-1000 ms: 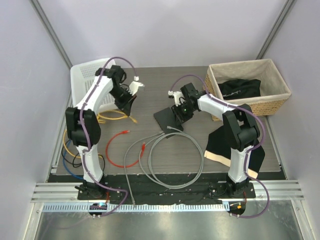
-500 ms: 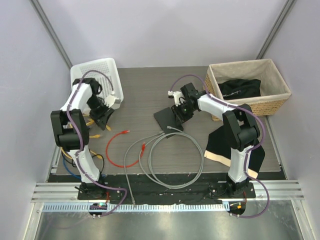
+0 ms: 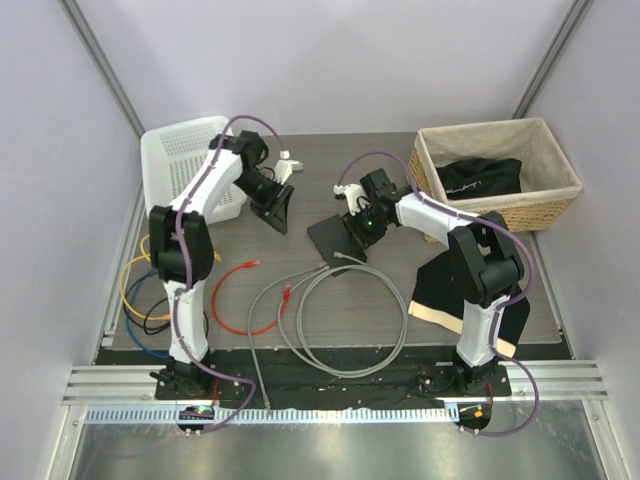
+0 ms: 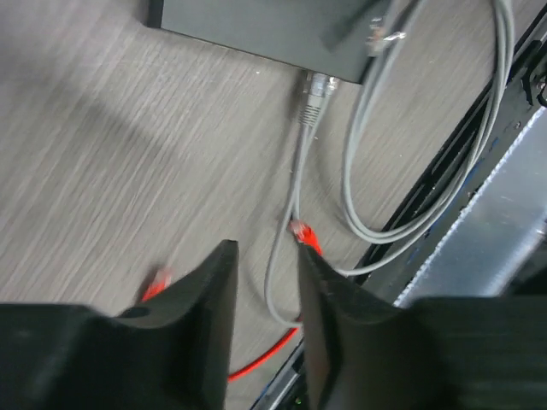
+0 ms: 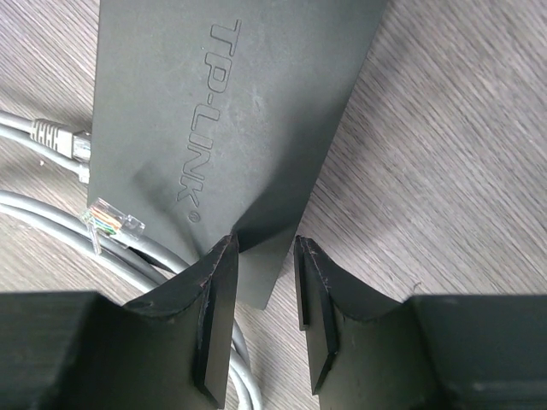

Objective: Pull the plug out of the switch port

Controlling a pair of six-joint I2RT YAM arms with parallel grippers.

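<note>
Grey wood-grain tabletop (image 3: 320,165): rigid, probably light matte-black switch box (image 5: 222,128), right gripper (image 5: 261,278) pinching its corner; left gripper (image 4: 267,295) hovering part-open, empty; best taking grey plug (image 4: 313,92) by its stiff boot.

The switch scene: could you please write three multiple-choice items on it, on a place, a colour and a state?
1. Where is the wicker basket? A far right; B far left; C near middle.
2. What colour is the cable plugged into the switch? A red; B grey; C yellow.
3. How does the left gripper stand? A jaws open, empty; B shut on cable; C shut on the switch.
1 A: it stands at the far right corner. 2 B: a grey plug sits in the switch's edge. 3 A: nothing is held between its jaws.
</note>
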